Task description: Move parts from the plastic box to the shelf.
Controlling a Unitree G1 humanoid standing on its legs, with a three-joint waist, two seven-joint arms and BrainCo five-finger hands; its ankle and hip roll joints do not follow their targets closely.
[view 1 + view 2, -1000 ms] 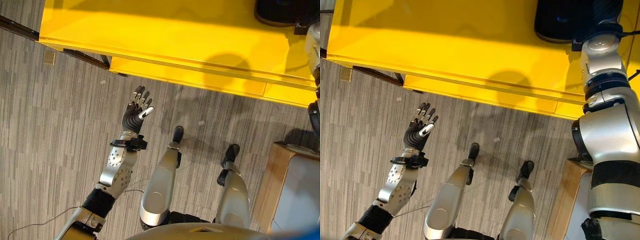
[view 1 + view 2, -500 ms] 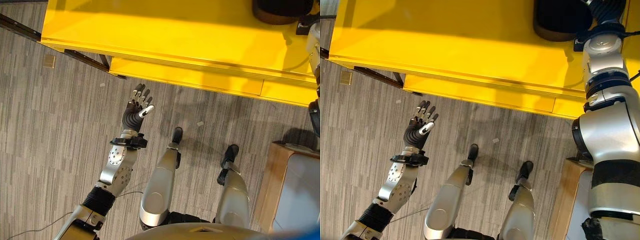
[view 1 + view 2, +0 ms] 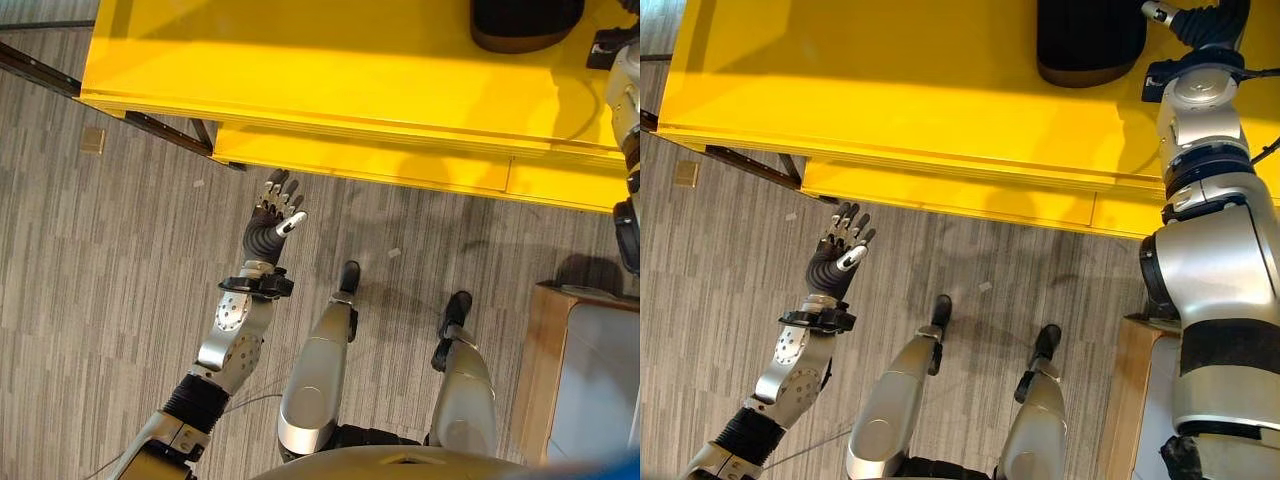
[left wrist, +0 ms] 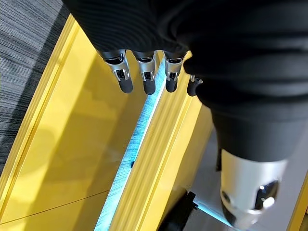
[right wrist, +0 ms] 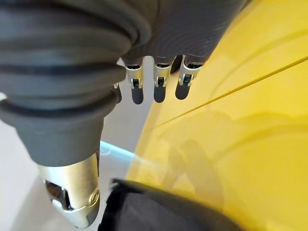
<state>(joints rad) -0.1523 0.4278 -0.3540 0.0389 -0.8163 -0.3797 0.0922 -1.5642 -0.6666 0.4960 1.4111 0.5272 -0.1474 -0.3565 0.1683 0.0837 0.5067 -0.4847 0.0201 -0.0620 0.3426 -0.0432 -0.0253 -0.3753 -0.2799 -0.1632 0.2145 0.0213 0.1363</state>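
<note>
The dark part [image 3: 1090, 40] sits on the yellow shelf [image 3: 890, 90], toward its far right end, and the right hand [image 3: 1200, 20] is just beside it, at the part's right edge; its wrist view shows the fingers [image 5: 159, 89] straight and relaxed over the yellow surface, clasping nothing, with the part's dark edge [image 5: 163, 211] near the thumb. Judging from this, the part looks already delivered, so the step in hand is a clean release: the hand should lift clear without brushing the part or dragging it toward the shelf's edge. The left hand [image 3: 275, 215] hangs over the grey floor [image 3: 100, 280], fingers spread and empty, short of the shelf's front lip.
</note>
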